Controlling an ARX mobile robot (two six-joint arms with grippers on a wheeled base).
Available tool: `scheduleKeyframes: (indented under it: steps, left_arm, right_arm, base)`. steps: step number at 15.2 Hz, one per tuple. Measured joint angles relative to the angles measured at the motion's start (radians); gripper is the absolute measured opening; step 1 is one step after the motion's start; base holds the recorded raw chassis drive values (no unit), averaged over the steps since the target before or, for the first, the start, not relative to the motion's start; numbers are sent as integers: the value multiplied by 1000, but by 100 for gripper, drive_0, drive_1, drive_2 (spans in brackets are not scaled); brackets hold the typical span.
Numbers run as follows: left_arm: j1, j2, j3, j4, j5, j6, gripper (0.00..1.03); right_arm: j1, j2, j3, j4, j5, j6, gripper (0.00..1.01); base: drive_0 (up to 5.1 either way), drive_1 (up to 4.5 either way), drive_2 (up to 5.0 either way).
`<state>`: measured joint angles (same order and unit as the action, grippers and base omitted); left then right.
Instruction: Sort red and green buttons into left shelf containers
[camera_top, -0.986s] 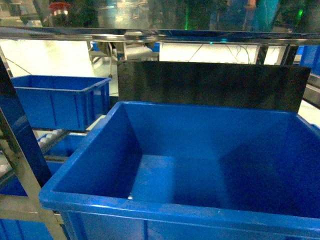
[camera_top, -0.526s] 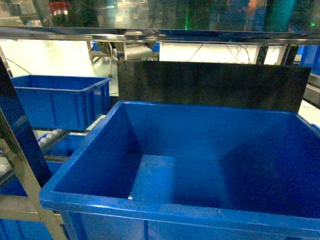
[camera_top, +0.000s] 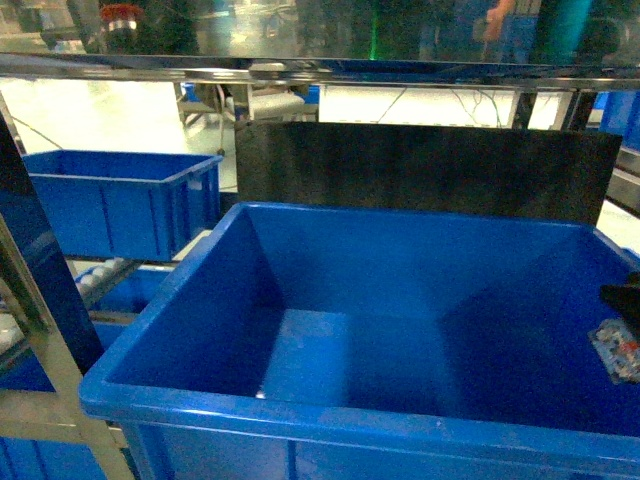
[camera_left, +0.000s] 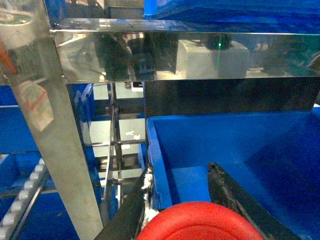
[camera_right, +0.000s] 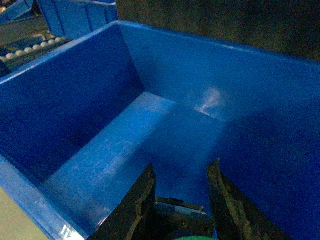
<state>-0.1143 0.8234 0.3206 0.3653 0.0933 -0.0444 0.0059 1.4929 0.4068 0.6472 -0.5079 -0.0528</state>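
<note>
A delivery step is judged to be in hand, with both buttons already held and carried toward the shelf. In the left wrist view, the red button (camera_left: 200, 222) is seen as a wide red cap clamped between the two dark fingers of the left gripper (camera_left: 187, 210), the jaws closed only as far as the cap allows; it is held just beside the near left corner of the large blue bin (camera_left: 152, 150), at the rim and not yet clearly over the inside. In the right wrist view, the right gripper (camera_right: 180, 200) is poised above the bin's bare floor (camera_right: 125, 150), its jaws narrowed on a dark body with a sliver of green at the bottom edge, taken to be the green button (camera_right: 192, 238). In the head view only the tip of the right gripper (camera_top: 622, 345) is visible at the right edge, over the bin (camera_top: 300, 410); a second blue bin (camera_top: 120, 200) stands further left on the shelf. Which colour belongs in which bin cannot be told. Next, each button is to be brought fully over its own bin and released.
</note>
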Motion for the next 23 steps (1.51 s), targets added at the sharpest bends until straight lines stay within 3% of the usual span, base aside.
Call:
scheduleKeyframes:
  steps: [3, 6, 9, 12, 16, 17, 19, 21, 23]
  left_arm:
    - [0, 0, 0, 0, 0, 0, 28]
    - [0, 0, 0, 0, 0, 0, 28]
    - [0, 0, 0, 0, 0, 0, 28]
    - [0, 0, 0, 0, 0, 0, 28]
    - [0, 0, 0, 0, 0, 0, 28]
    - [0, 0, 0, 0, 0, 0, 28]
    - [0, 0, 0, 0, 0, 0, 28]
    - [0, 0, 0, 0, 0, 0, 28]
    - [0, 0, 0, 0, 0, 0, 28]
  right_arm:
    - [65, 123, 69, -18, 24, 0, 28]
    - [89, 195, 124, -22, 41, 35, 32]
    - [101, 236, 129, 4, 91, 20, 63]
    - [104, 225, 122, 53, 133, 16, 100]
    - [90, 47, 38, 85, 145, 55, 98]
    - [84, -70, -32, 53, 145, 80, 98]
    - [45, -321, -166, -42, 138, 87, 98]
    - [-31, -570, -208, -193, 148, 127, 98]
    - [-136, -853, -204, -361, 94, 173, 98]
  base:
    - [0, 0, 0]
    - [0, 0, 0]
    - [0, 0, 0]
    - [0, 0, 0]
    - [0, 0, 0]
    - [0, 0, 0]
    - [0, 0, 0]
    - [0, 0, 0]
    - [0, 0, 0]
